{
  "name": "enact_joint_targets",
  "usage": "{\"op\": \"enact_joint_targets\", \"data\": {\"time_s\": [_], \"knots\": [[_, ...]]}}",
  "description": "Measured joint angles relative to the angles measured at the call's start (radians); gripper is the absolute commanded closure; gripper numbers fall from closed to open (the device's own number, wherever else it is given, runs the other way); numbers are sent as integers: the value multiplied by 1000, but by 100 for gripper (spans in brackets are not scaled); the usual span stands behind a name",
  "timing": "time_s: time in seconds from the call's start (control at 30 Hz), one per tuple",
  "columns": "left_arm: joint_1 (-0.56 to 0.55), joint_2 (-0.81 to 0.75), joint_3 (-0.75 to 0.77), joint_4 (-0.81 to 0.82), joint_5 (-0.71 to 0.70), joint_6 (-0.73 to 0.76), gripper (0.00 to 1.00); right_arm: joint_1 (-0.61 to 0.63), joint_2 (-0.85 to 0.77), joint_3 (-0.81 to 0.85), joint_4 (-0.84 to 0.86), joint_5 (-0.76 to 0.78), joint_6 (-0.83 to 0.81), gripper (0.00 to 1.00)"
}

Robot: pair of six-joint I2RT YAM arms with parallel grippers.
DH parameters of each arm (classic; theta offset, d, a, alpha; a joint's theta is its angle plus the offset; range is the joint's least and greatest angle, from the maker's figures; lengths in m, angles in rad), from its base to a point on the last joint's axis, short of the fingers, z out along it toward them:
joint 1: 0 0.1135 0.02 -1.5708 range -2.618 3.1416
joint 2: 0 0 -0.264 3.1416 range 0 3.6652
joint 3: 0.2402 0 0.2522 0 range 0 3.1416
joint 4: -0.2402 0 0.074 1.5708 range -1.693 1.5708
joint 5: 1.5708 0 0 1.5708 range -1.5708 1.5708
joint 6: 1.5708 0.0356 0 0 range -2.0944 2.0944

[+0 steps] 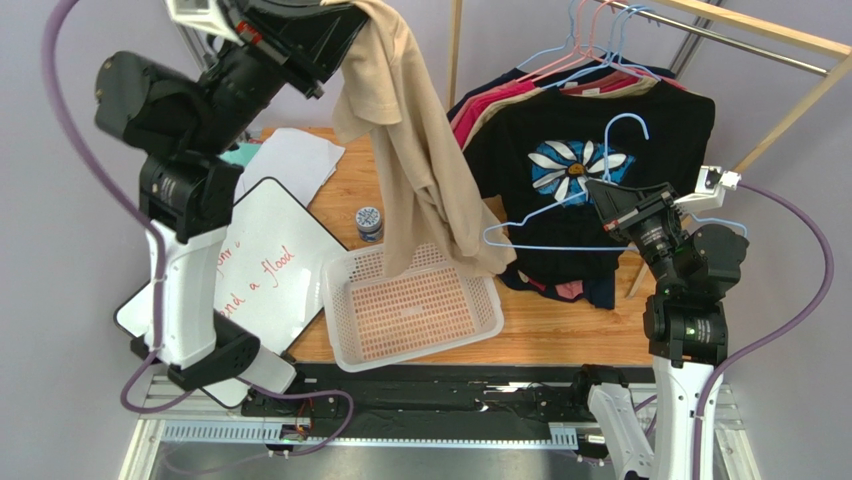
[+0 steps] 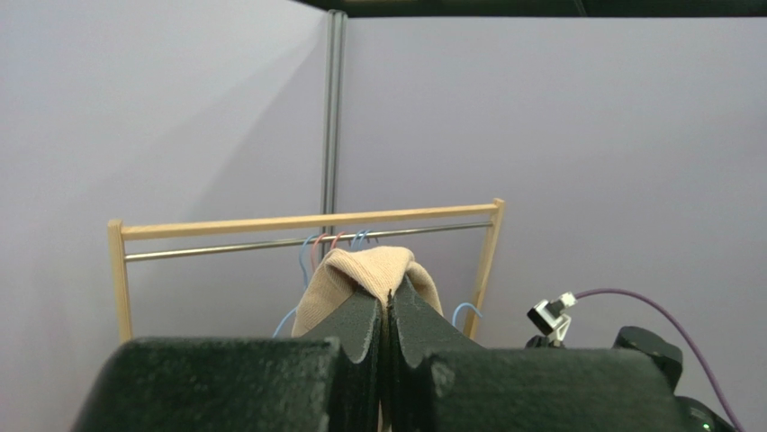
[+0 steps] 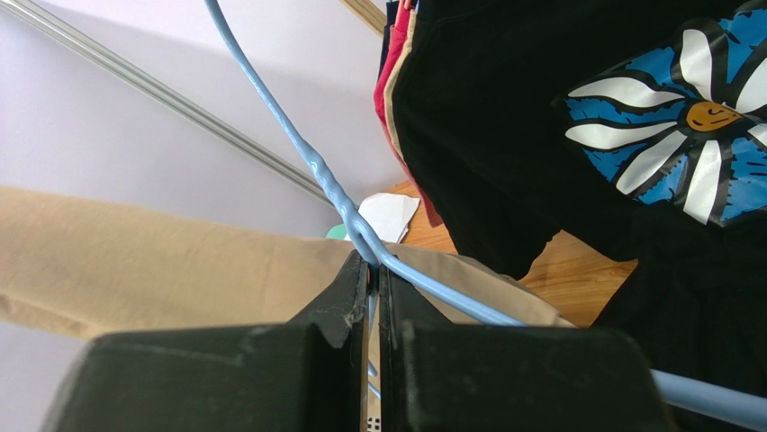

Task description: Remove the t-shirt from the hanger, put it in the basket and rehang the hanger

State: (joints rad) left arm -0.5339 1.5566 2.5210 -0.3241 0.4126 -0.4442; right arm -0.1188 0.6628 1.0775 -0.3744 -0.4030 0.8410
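My left gripper [image 1: 352,22] is raised high at the top of the overhead view, shut on a fold of the beige t-shirt [image 1: 420,170]. The shirt hangs down in a long drape, its lower end over the white basket [image 1: 345,345]. In the left wrist view the beige t-shirt [image 2: 360,270] bulges over my closed left gripper [image 2: 389,292]. My right gripper [image 1: 600,198] is shut on the neck of the bare light-blue hanger [image 1: 545,246]. The hanger's left tip lies at the shirt's lower edge; I cannot tell if they touch. In the right wrist view my right gripper [image 3: 371,265] clamps the hanger [image 3: 270,99].
A wooden clothes rack [image 1: 760,30] at the back right carries several hung shirts, the front one a black daisy shirt [image 1: 600,130] right behind the hanger. A whiteboard [image 1: 265,260], a white paper [image 1: 295,160] and a small jar [image 1: 369,222] lie on the table.
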Motion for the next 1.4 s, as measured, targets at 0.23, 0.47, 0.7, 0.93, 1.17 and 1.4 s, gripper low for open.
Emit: {"op": "enact_joint_targets", "data": {"time_s": [0.23, 0.47, 0.7, 0.93, 1.17, 1.4], "knots": [[0, -166, -162, 39, 0, -3, 100, 0, 5, -19, 23, -8, 0, 100], [0, -246, -355, 6, 31, -33, 100, 0, 16, -47, 44, -20, 1, 100], [0, -380, -678, -7, 45, -66, 100, 1, 35, -50, 56, -33, 4, 100], [-6, -298, -720, 35, 152, -143, 100, 1, 35, -53, 60, -37, 4, 100], [-97, -46, -526, -36, 183, -145, 100, 1, 34, -65, 60, -37, 3, 100], [-103, -200, -740, -42, 113, -99, 100, 3, 34, -96, 68, -45, 0, 100]]}}
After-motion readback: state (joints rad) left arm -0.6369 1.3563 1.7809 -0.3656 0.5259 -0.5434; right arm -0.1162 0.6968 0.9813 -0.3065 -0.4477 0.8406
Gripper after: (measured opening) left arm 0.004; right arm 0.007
